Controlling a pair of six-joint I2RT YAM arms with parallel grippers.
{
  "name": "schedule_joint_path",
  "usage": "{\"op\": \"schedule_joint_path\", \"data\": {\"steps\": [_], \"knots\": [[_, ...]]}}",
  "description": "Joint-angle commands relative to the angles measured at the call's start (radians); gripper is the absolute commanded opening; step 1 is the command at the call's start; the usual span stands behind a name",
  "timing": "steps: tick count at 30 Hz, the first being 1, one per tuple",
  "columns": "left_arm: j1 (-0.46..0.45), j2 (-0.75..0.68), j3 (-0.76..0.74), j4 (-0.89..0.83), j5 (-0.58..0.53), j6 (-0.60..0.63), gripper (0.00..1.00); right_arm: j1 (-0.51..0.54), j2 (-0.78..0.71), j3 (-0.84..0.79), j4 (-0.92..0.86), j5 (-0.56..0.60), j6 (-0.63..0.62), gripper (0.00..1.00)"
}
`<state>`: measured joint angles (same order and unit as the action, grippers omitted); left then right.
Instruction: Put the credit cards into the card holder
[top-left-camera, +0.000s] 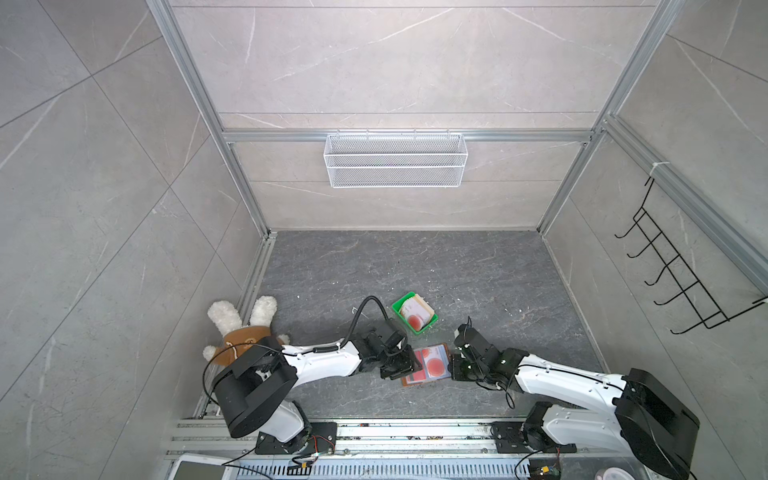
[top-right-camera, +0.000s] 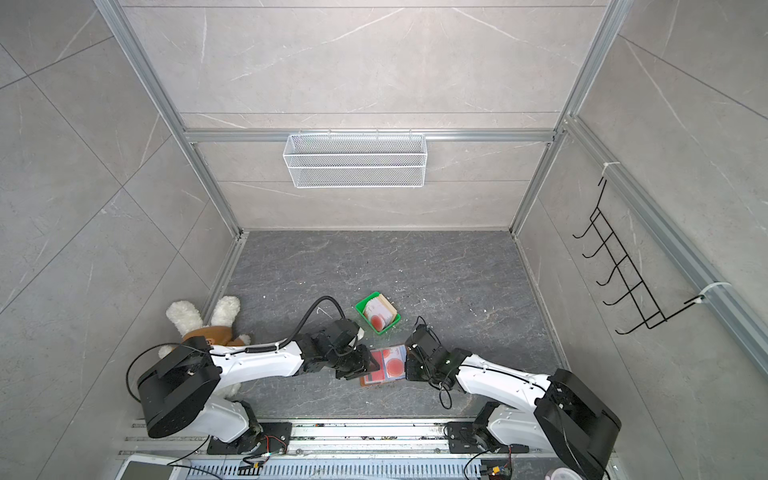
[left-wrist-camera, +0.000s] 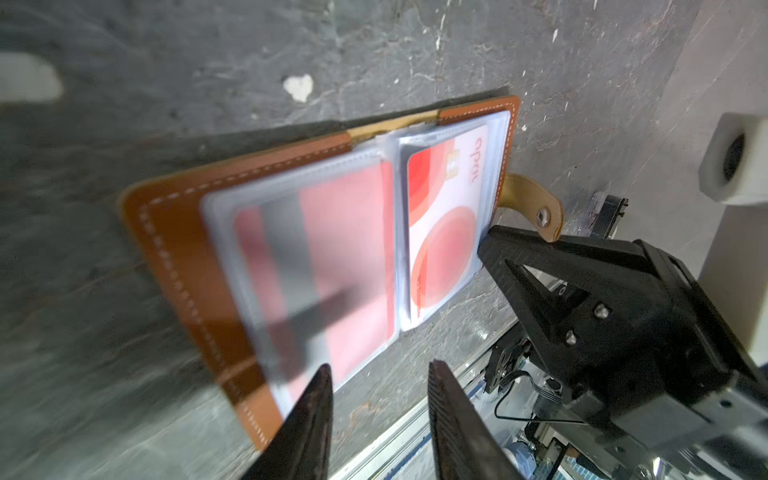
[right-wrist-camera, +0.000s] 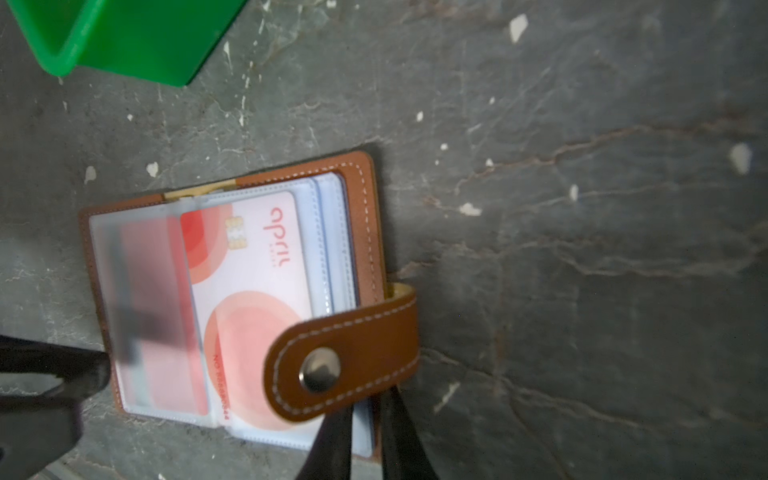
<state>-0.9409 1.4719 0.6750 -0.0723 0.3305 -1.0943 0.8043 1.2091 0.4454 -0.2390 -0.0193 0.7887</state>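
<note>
Top views first: the card holder (top-left-camera: 428, 365) lies open on the desk (top-left-camera: 415, 266) between the two arms, and credit cards (top-left-camera: 415, 316) sit in the green tray (top-left-camera: 400, 306) just behind it. Left wrist: the left gripper (left-wrist-camera: 380, 370) has its fingers apart, nothing between them, at the holder's edge. Right wrist: the right gripper (right-wrist-camera: 365, 409) is clamped on the card holder's edge, under the snap strap (right-wrist-camera: 353, 353).

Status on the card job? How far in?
Done: card holder lies open, two sleeved cards visible. In hand: right gripper pinches the holder's edge by the strap; left gripper open, empty. Left: more credit cards sit in the green tray.
</note>
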Motion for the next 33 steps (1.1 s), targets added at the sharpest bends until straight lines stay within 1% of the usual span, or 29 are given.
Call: {"op": "schedule_joint_path", "data": {"steps": [1,3,7,10,14,20,22,27,33], "knots": [[0.025,-0.047,-0.025,-0.126,-0.022,0.040,0.46,-0.002,0.045,-0.025,-0.063,0.010,-0.005,0.18],[0.033,-0.048,-0.033,-0.134,-0.018,0.042,0.49,-0.003,0.046,-0.024,-0.063,0.010,-0.005,0.17],[0.037,-0.030,-0.032,-0.134,-0.011,0.044,0.51,-0.003,0.047,-0.022,-0.063,0.010,-0.005,0.17],[0.036,-0.002,-0.033,-0.094,0.003,0.042,0.52,-0.003,0.051,-0.020,-0.065,0.009,-0.006,0.17],[0.037,0.038,-0.043,0.003,0.035,0.026,0.51,-0.004,0.051,-0.019,-0.066,0.009,-0.006,0.17],[0.037,0.040,-0.046,0.074,0.060,0.021,0.47,-0.004,0.052,-0.022,-0.066,0.009,-0.008,0.18],[0.037,0.023,-0.039,0.066,0.060,0.023,0.45,-0.003,0.053,-0.022,-0.065,0.009,-0.008,0.17],[0.033,-0.034,0.002,-0.004,0.033,0.050,0.42,-0.003,0.055,-0.024,-0.063,0.011,-0.005,0.18],[0.017,-0.073,0.057,-0.022,0.021,0.062,0.41,-0.003,0.049,-0.024,-0.063,0.009,-0.003,0.17]]}}
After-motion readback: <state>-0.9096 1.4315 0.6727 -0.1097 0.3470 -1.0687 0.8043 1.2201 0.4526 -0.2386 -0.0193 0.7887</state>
